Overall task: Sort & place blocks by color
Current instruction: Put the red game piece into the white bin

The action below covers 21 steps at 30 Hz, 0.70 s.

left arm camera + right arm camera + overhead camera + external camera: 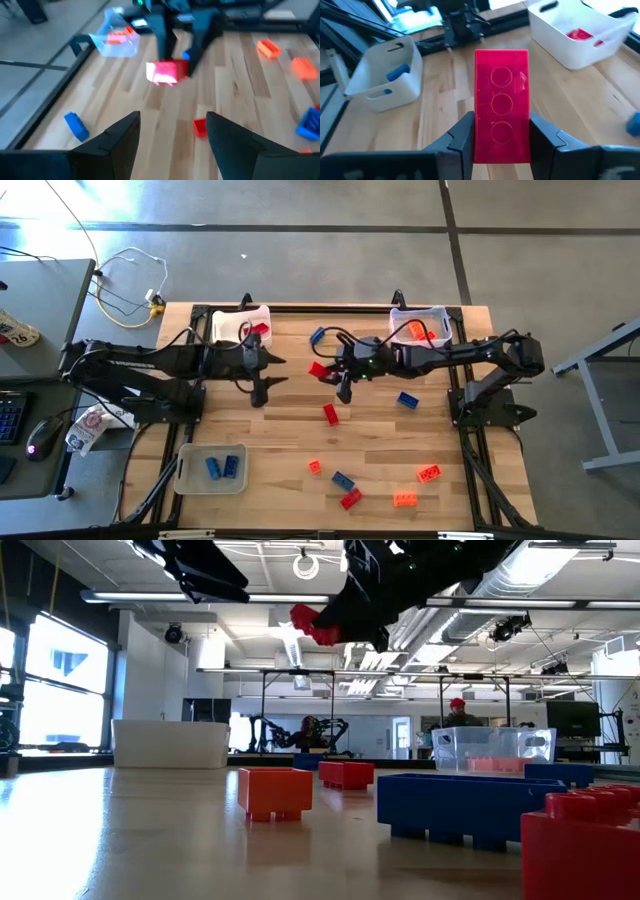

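My right gripper (335,372) hangs over the table's middle, shut on a red block (501,100), which the low view shows high above the tabletop (313,625). My left gripper (172,132) stands open and bare a little to the left of it (270,375), facing the block. Loose red (331,414), blue (408,399) and orange (404,499) blocks lie on the table. A far-left tray (228,330) holds a red block, a far-right tray (440,315) holds orange ones, and a near-left tray (190,470) holds blue ones. My right gripper pinches the red block's two long sides (482,145) between its two fingers, at the end nearest the wrist. The fingers (462,137) come from the table's right, slanting down, and lie along the block. The block sticks out past the fingertips, its underside toward the camera, lifted clear.
More blocks lie near the front edge: orange (314,466), blue (343,480), red (350,498), orange (429,473). A blue one (317,335) lies far of the grippers. A black frame runs around the table. People show in the room behind (457,712).
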Motion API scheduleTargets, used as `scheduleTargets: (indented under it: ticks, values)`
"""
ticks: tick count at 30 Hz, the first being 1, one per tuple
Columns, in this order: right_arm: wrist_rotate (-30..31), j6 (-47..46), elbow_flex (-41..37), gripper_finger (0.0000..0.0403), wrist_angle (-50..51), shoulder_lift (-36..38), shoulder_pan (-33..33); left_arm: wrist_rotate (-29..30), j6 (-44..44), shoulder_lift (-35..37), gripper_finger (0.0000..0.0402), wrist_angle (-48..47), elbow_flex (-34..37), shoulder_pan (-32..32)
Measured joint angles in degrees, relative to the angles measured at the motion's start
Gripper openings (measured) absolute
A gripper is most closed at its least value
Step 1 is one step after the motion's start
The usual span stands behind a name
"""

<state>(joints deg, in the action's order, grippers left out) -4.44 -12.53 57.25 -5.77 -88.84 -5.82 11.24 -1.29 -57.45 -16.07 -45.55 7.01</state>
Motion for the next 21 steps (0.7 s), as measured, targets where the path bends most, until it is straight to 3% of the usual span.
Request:
scheduleTargets:
  ticks: [5,10,21]
  values:
    - [-0.9,2.6,0.0,0.0111,-1.4,0.0,0.0,-0.8,-1.0,0.0,0.0212,0.1,-1.6,1.5]
    - [-5.3,5.9,0.0,0.0111,-5.8,0.0,0.0,-6.1,-0.6,-0.2,0.0212,4.1,-1.6,2.6]
    - [-6.6,7.2,0.0,0.0111,-7.1,0.0,0.2,-5.3,-1.5,-0.5,0.0213,7.4,-1.6,2.7]
